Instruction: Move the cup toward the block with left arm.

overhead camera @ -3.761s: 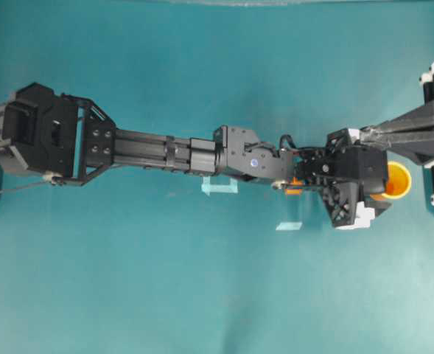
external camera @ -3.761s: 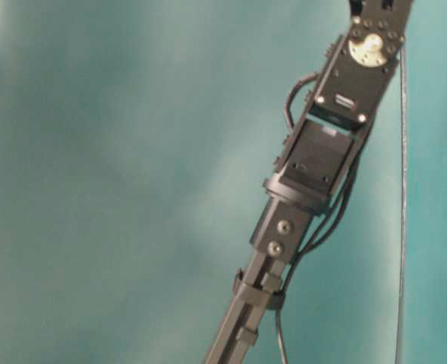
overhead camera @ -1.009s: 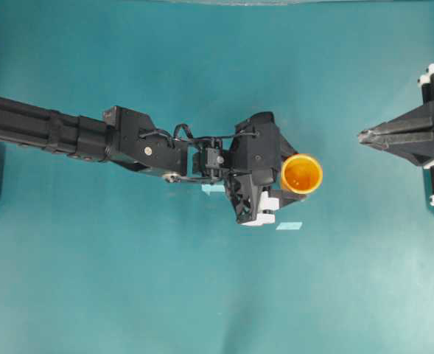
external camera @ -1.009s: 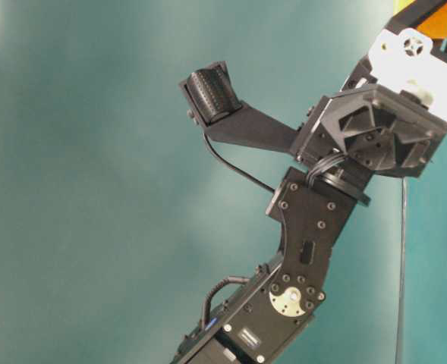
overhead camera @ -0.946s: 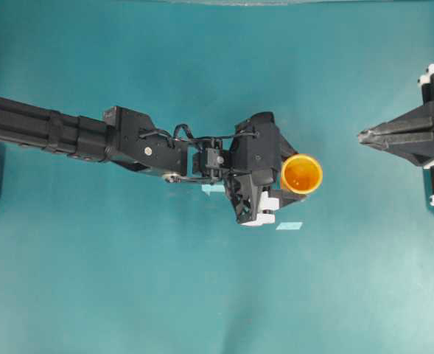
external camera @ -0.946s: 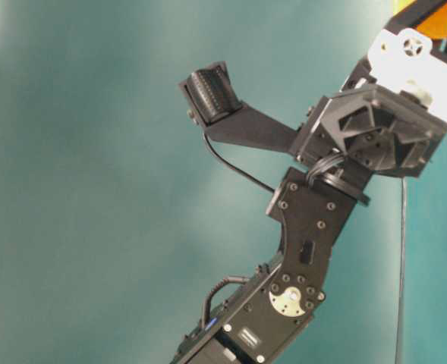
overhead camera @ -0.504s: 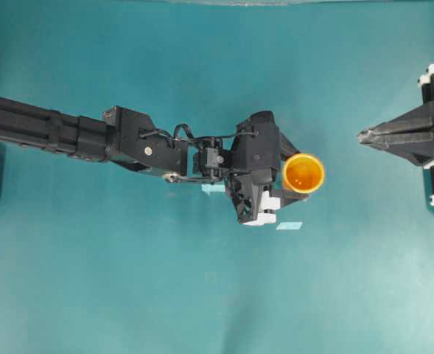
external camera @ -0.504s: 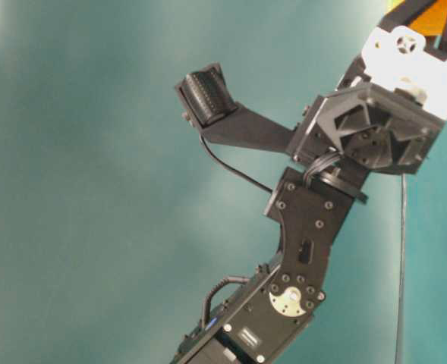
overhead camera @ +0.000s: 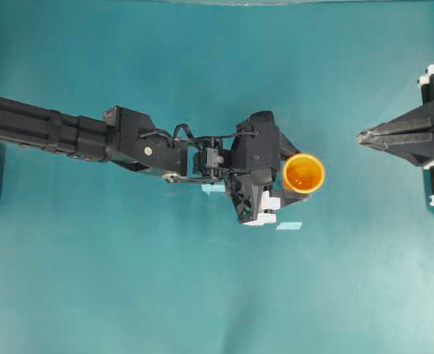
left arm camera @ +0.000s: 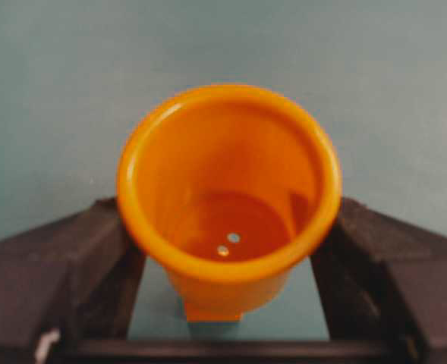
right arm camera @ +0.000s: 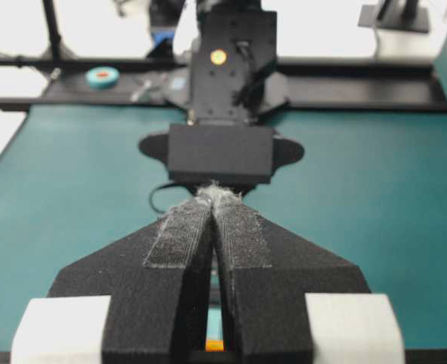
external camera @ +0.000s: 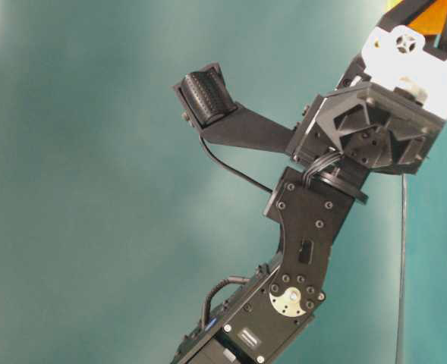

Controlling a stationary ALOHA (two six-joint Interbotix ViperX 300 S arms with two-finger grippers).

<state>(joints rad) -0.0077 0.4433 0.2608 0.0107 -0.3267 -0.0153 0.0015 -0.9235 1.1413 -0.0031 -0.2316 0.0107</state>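
Observation:
My left gripper [overhead camera: 289, 175] is shut on the orange cup [overhead camera: 303, 173] near the middle of the table. In the left wrist view the cup [left arm camera: 227, 182] stands upright between the two black fingers [left arm camera: 94, 258], which press on its sides. A small orange square, which looks like the block [left arm camera: 212, 311], shows just under the cup's base. In the overhead view the block is hidden under the gripper and cup. A bit of the cup [external camera: 435, 17] shows at the top of the table-level view. My right gripper [overhead camera: 362, 136] is shut and empty at the far right, and it also shows in the right wrist view [right arm camera: 212, 196].
A pale tape strip [overhead camera: 289, 226] lies just below the left gripper, and a pale tape square [overhead camera: 213, 188] sits partly under the wrist. The left arm [overhead camera: 69, 133] stretches across from the left edge. Black frame posts stand at both side edges.
Since 3.8 s ago the left arm has drawn back leftward, carrying the cup from beside the right gripper to the middle. In the last second it has barely moved.

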